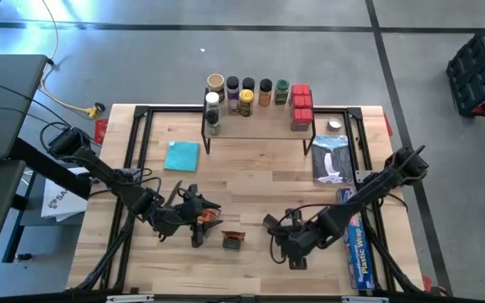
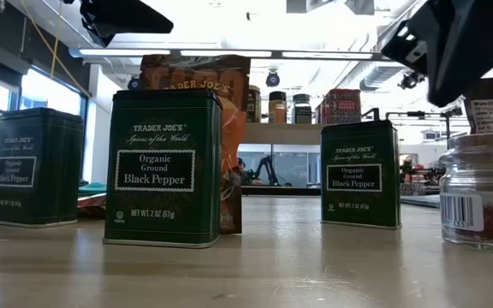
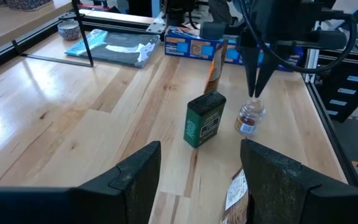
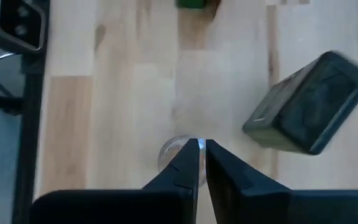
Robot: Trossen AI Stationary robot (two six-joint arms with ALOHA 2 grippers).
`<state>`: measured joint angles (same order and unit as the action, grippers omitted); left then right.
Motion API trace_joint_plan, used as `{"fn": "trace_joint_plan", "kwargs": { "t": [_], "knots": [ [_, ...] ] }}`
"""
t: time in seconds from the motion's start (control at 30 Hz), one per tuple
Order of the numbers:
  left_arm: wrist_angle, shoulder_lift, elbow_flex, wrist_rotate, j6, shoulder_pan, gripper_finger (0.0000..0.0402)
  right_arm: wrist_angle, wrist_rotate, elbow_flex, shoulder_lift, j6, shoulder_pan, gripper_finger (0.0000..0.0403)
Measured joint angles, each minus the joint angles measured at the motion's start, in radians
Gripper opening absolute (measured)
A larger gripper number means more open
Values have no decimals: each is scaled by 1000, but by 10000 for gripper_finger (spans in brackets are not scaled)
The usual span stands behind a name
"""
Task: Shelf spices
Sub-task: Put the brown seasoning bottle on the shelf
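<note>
Right gripper [image 4: 199,144] poised above small jar [image 3: 251,117] at table's front, fingers nearly together, apparently gripping nothing. Left gripper [image 3: 197,171] open, facing a pepper tin [image 3: 204,119]. Shelf [image 1: 255,126] far back. Risk: closed tips push jar over, no grasp.

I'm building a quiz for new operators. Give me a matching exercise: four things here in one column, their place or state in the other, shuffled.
1 teal cloth
2 red boxes
3 plastic-wrap box
4 left hand

A open
B on the right end of the shelf
C on the table, before the shelf
D along the table's right edge

Pairs: 1-C, 2-B, 3-D, 4-A
</note>
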<state>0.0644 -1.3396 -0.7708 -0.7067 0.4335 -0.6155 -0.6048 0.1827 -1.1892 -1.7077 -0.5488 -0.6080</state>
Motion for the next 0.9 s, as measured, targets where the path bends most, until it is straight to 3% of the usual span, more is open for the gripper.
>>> {"fn": "trace_joint_plan", "kwargs": {
  "t": [0.17,0.57,0.7,0.9],
  "knots": [
    [0,0,0,3,-7,0,215,1,-64,0,0,1,-11,66],
    [-1,0,0,10,-8,0,215,34,-9,-1,-52,86,-20,282],
    [-1,0,0,15,-8,0,215,40,-51,-1,-99,97,-19,303],
    [-1,0,0,15,-7,0,215,44,-34,-1,-123,78,-19,286]
  ]
}}
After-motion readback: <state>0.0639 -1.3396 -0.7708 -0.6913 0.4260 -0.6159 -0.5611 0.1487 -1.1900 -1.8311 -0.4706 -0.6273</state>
